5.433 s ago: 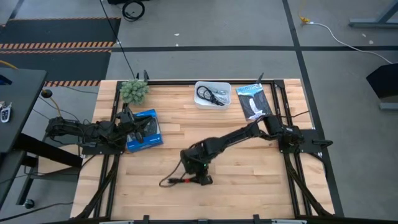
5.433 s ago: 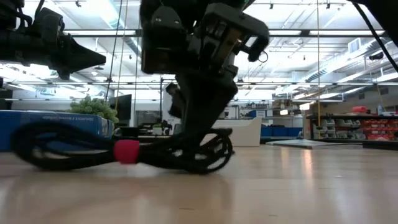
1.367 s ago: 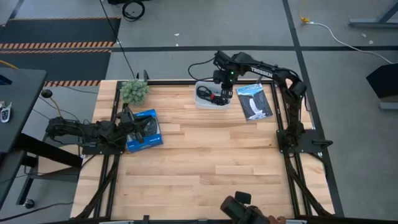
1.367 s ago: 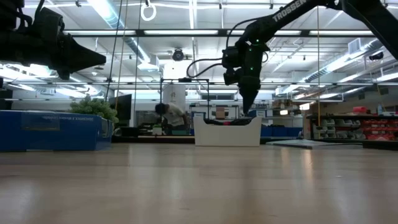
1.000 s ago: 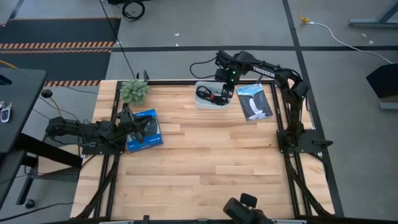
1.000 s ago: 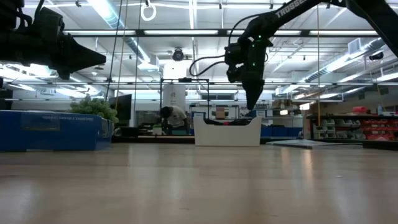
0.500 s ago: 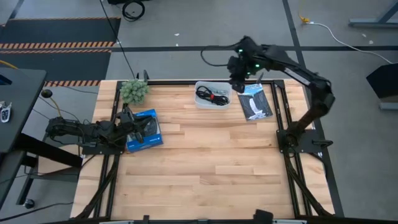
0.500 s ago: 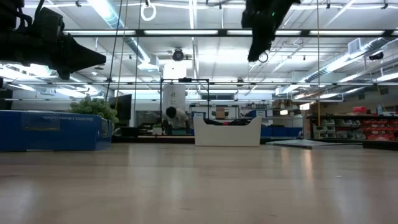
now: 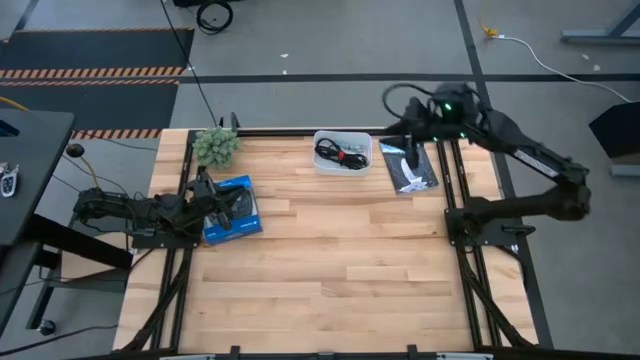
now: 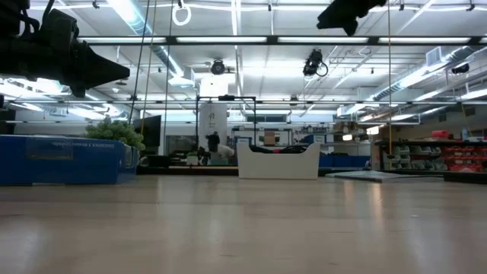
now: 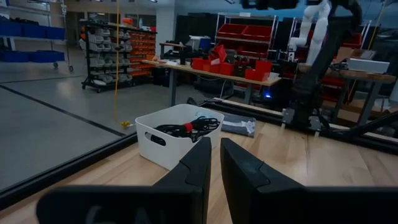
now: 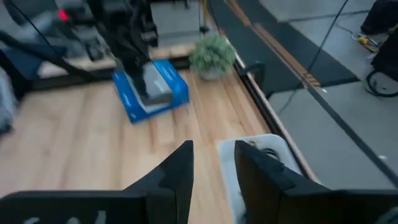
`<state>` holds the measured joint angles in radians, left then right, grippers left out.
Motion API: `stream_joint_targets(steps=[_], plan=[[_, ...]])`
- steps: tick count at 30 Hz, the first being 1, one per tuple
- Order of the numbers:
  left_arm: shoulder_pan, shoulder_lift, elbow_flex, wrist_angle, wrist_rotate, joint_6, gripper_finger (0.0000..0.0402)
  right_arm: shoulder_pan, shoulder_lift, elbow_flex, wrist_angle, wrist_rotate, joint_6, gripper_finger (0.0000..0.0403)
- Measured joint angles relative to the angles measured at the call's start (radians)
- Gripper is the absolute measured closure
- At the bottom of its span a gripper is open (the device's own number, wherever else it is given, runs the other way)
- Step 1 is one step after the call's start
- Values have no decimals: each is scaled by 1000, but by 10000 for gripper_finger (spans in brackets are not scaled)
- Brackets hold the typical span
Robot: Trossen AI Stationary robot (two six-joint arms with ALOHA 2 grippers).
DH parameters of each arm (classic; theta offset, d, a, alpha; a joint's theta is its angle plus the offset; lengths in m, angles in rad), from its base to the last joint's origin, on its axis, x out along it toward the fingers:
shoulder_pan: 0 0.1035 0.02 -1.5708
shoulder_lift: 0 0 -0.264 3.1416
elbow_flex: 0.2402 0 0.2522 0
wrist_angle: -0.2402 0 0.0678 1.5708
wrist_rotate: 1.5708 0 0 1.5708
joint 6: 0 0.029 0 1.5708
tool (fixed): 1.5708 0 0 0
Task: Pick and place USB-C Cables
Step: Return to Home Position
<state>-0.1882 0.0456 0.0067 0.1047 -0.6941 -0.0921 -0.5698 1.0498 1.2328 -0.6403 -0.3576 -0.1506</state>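
A white bin (image 9: pixel 343 152) stands at the table's far edge. It holds black coiled cables, one with a red tie (image 9: pixel 347 154); they also show in the left wrist view (image 11: pixel 186 127). No light blue or white cable shows on the table. My right gripper (image 9: pixel 408 140) hangs high above the table just right of the bin, empty, its fingers a narrow gap apart (image 12: pixel 213 149). My left gripper (image 9: pixel 215 195) rests at the table's left over a blue box (image 9: pixel 232 208), its fingers shut (image 11: pixel 214 146) and empty.
A dark flat packet with a white shape (image 9: pixel 408 165) lies right of the bin. A small green plant (image 9: pixel 215 146) stands at the far left corner. The bare wooden top (image 9: pixel 330 260) spreads from the middle to the near edge. People move in the room behind (image 10: pixel 213 144).
My right gripper has risen from just over the bin, high above the table, and has swung toward the table's right edge, past the bin's right side. The black cable with the red tie stays lying in the bin.
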Motion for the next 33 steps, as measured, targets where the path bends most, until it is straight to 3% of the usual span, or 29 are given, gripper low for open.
stream_joint_targets(steps=[10,20,33], plan=[[0,0,0,0,0,0,358,104,-312,-366,216,6,320,280],[0,0,0,0,0,0,358,173,-528,-656,324,81,512,280],[0,0,0,0,0,0,358,173,-790,-888,378,50,732,291]])
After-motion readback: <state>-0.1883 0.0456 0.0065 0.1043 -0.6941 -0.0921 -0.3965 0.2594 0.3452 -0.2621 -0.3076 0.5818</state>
